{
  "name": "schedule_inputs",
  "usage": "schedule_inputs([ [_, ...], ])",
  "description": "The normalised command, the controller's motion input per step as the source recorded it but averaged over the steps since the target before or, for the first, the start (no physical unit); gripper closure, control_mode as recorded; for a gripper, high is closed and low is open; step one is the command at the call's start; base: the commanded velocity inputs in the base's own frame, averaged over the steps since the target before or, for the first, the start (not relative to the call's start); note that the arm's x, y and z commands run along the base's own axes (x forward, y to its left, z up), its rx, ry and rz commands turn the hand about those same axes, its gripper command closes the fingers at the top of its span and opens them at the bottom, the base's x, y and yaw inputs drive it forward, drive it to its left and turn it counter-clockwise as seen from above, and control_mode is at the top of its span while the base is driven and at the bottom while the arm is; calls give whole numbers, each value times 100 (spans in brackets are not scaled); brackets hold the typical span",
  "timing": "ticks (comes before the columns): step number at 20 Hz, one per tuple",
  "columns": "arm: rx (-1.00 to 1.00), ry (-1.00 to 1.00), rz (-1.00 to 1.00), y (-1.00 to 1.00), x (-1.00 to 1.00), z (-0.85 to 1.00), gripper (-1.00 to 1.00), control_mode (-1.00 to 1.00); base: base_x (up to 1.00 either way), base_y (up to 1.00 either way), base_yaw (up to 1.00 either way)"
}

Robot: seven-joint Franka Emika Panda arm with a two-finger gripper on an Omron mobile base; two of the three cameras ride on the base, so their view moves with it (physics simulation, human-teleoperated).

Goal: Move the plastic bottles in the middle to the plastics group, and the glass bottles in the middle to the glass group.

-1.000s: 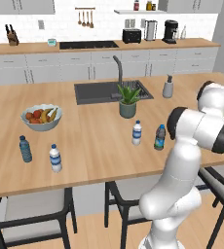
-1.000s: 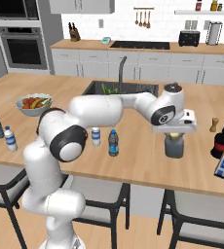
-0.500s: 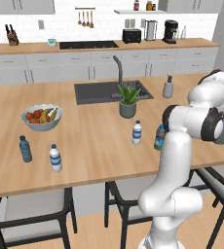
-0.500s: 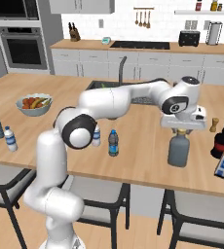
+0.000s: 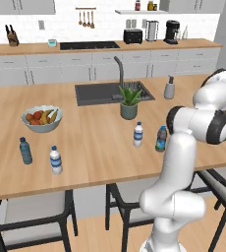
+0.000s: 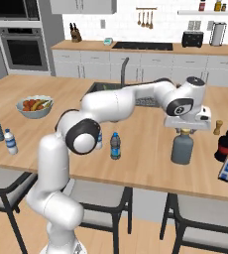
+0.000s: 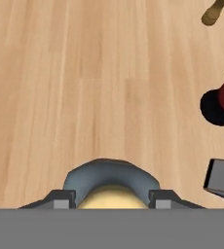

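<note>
In the hand view, the gripper [image 7: 112, 200] is showing its two fingers [image 7: 61, 199] spread apart, one flanking each side of the tan stopper [image 7: 112, 197] of the grey-blue glass bottle [image 7: 112, 176]; contact is not discernible. In the right base view, the gripper [image 6: 185, 127] is hovering directly over the glass bottle [image 6: 182, 147], which is standing upright on the wooden counter [image 6: 141, 158]. A dark red-banded bottle [image 6: 225, 142] is standing at 3 o'clock from it, and the dark-bodied plastic bottle [image 6: 115, 146] well apart at 9 o'clock.
</note>
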Motion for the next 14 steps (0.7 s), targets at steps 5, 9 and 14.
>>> schedule_inputs([
  [5, -5, -7, 0, 0, 6, -18, 100, -100, 0, 0, 0],
  [9, -3, -1, 0, 0, 25, -17, 100, -100, 0, 0, 0],
  [14, -2, 0, 0, -20, 48, 4, 100, -100, 0, 0, 0],
])
